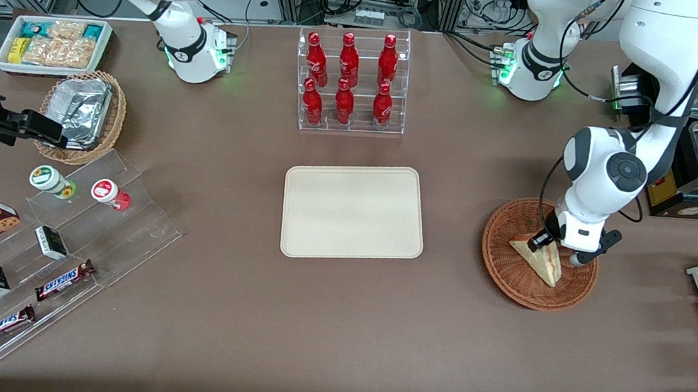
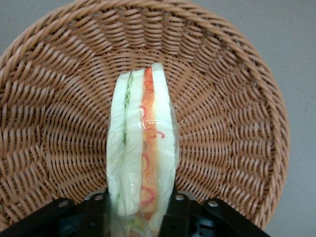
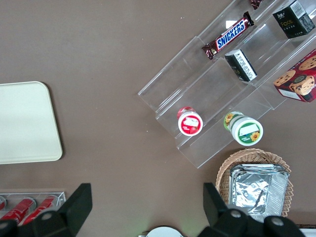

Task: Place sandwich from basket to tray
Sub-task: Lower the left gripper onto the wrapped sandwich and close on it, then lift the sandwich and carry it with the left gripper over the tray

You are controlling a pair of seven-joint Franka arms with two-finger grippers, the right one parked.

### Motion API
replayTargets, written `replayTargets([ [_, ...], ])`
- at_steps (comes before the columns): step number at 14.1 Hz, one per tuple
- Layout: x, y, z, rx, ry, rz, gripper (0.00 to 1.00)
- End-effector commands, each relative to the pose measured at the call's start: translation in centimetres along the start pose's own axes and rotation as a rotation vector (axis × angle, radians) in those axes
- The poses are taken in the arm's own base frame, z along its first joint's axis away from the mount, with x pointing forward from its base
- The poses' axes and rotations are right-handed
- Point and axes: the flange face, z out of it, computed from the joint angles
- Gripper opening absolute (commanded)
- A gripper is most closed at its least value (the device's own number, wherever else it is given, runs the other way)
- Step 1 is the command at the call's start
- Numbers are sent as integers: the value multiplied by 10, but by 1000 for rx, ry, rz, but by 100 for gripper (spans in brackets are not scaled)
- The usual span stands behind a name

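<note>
Wicker basket (image 1: 509,276), reddish-brown, sits toward the working arm's end of the table, well apart from the tray (image 1: 352,211). Sandwich (image 2: 143,148) stands on edge inside the basket, filling layers facing up. Gripper (image 2: 140,210) is down in the basket, its fingers (image 2: 94,212) pressed against both bread faces at one end of the wedge, clenched on the sandwich. Tray lies flat nearer the camera than the bottle rack (image 1: 351,82).

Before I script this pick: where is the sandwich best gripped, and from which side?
Grip across its flat bread faces near one end, coming from above. The sandwich stands on edge in the basket, filling layers up. The gripper already straddles it that way.
</note>
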Motion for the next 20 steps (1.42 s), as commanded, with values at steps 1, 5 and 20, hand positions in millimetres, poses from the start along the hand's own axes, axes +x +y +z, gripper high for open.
replayTargets([
  [1,-1,13,-28,-3,5,10,0],
  [5,-14,62,-97,69,-69,109,0],
  [20,-243,331,-114,104,-127,465,0],
])
